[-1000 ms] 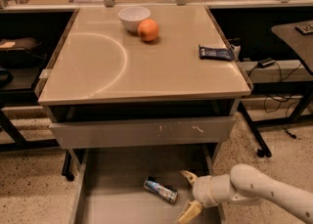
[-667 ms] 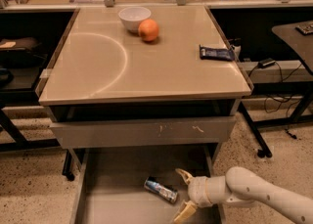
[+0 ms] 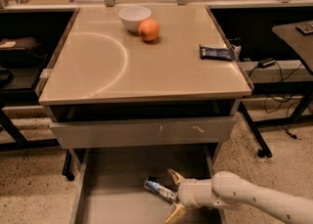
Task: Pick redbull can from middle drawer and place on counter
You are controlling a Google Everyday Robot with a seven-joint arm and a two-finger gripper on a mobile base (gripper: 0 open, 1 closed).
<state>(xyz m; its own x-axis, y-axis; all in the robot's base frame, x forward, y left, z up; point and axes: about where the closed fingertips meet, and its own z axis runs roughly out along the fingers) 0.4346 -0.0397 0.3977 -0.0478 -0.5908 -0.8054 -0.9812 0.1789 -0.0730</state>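
The redbull can (image 3: 159,189) lies on its side in the open middle drawer (image 3: 112,203), near the drawer's right half. My gripper (image 3: 175,194) comes in from the right on a white arm and is open, one tan finger (image 3: 175,175) above the can's right end and one (image 3: 175,213) below it. The fingers straddle the can's end without closing on it. The counter (image 3: 98,66) is the glossy beige tabletop above, with a pale arc mark on its left half.
On the counter stand a white bowl (image 3: 134,17) and an orange (image 3: 148,30) at the back, and a flat dark-blue snack packet (image 3: 215,52) near the right edge. A grey drawer front with white scratches (image 3: 146,132) overhangs the open drawer. Desks and cables flank both sides.
My gripper has moved left inside the drawer, from beside the can to its right end, so the open fingers now straddle it. The can has not moved.
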